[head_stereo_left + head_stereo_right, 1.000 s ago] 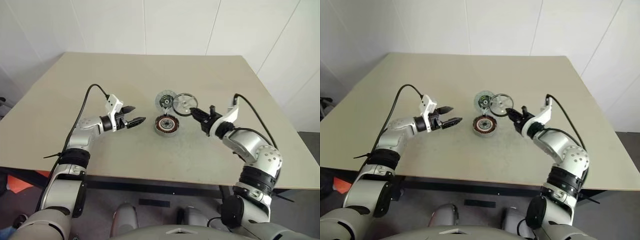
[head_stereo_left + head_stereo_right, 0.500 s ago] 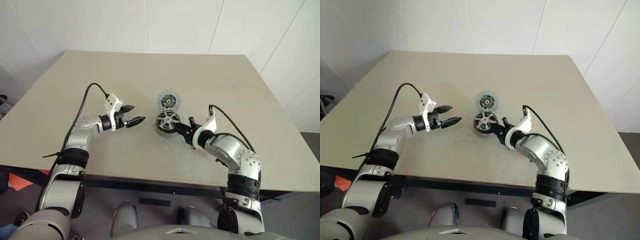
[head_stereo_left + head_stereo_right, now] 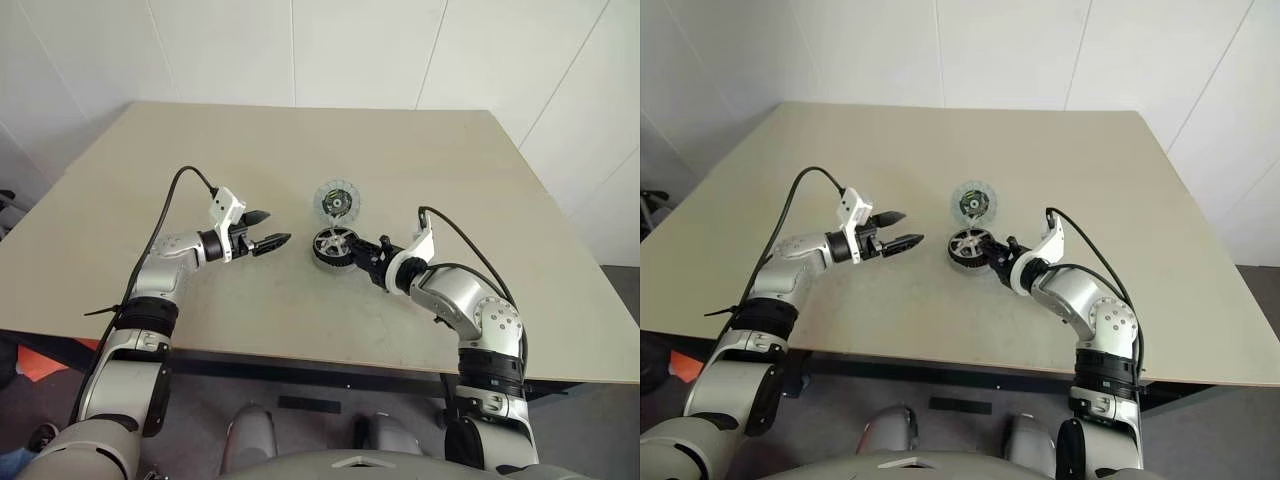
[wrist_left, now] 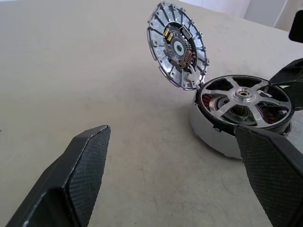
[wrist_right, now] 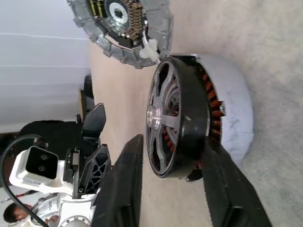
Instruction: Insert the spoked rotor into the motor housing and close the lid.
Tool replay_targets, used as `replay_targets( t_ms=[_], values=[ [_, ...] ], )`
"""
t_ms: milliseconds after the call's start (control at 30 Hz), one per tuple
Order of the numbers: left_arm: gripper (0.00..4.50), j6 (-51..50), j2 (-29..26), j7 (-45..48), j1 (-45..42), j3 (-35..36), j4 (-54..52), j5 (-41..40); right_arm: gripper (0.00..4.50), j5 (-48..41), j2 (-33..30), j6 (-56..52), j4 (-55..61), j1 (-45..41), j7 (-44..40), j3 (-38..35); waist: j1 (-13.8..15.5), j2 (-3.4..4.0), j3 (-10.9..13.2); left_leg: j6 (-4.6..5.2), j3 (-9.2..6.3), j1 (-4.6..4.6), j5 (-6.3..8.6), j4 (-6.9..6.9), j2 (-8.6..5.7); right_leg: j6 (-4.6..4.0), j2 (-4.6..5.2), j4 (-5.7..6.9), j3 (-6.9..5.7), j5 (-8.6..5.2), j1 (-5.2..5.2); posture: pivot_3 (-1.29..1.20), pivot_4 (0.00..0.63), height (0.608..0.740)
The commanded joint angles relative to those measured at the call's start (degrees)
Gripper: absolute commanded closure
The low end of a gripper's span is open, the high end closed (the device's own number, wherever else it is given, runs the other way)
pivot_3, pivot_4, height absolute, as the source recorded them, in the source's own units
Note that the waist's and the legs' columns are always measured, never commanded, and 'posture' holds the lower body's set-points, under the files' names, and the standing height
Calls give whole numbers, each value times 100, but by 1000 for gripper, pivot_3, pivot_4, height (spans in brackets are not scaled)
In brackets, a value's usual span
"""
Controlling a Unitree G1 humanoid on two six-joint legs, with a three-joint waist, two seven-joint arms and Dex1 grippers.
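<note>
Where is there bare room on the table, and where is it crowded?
Bare: the table beyond the lid and outside each arm. Crowded: the middle, where left gripper and right gripper flank the motor housing.

- 1 motor housing [image 4: 222, 142], silver-walled
- 1 spoked rotor [image 4: 244, 100], seated in the housing
- 1 lid [image 4: 177, 45], toothed, pale
- 1 bench [image 3: 420, 150]
- 2 grippers: left gripper [image 3: 272, 229], right gripper [image 3: 366, 252]

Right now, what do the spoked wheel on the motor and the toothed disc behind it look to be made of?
Spoked wheel: apparently bare metal, silvery with a satin sheen, in a dark rim over copper-coloured windings. Toothed disc: pale silvery-grey and ribbed, cast metal or plastic, can't tell which, with a dark centre.
</note>
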State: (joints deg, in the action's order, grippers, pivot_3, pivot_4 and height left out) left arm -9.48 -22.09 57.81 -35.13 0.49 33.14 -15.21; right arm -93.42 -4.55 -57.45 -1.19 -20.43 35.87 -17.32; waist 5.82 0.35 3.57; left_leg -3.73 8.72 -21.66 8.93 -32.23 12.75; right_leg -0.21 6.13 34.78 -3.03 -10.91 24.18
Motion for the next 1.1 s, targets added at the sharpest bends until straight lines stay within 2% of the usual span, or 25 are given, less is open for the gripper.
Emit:
replay_targets(
  t_ms=[33,67,633,867,1100],
  values=[
    [71,-14,-35,-25,-96,72,-253,-55,1472,-23,-166,70,279,-62,-188,79,10,0,0,0,0,0,0,-1,0,0,0,0,0,0,-1,0,0,740],
    [71,-22,-39,-24,-90,74,-270,-60,1178,29,-220,67,331,-51,-265,118,17,-1,0,0,0,0,0,-2,0,0,0,1,0,0,-1,0,0,740],
    [71,-98,-6,10,-150,34,-293,-39,1178,527,-772,166,973,101,-1054,478,46,-1,0,1,-2,-4,0,-7,-1,0,1,2,0,1,-2,0,0,740],
    [71,-85,-1,23,-169,29,-250,-28,1178,1735,-1320,254,1212,21,-1948,809,131,-1,0,1,-2,-9,1,-10,-1,-21,1,2,-1,13,-2,0,0,740],
    [71,-59,-2,38,-205,26,-200,-16,1178,2431,-1380,239,1282,42,-2408,900,142,-1,0,2,-3,-8,1,-14,0,-22,1,5,-1,14,-2,0,0,740]
  ],
)
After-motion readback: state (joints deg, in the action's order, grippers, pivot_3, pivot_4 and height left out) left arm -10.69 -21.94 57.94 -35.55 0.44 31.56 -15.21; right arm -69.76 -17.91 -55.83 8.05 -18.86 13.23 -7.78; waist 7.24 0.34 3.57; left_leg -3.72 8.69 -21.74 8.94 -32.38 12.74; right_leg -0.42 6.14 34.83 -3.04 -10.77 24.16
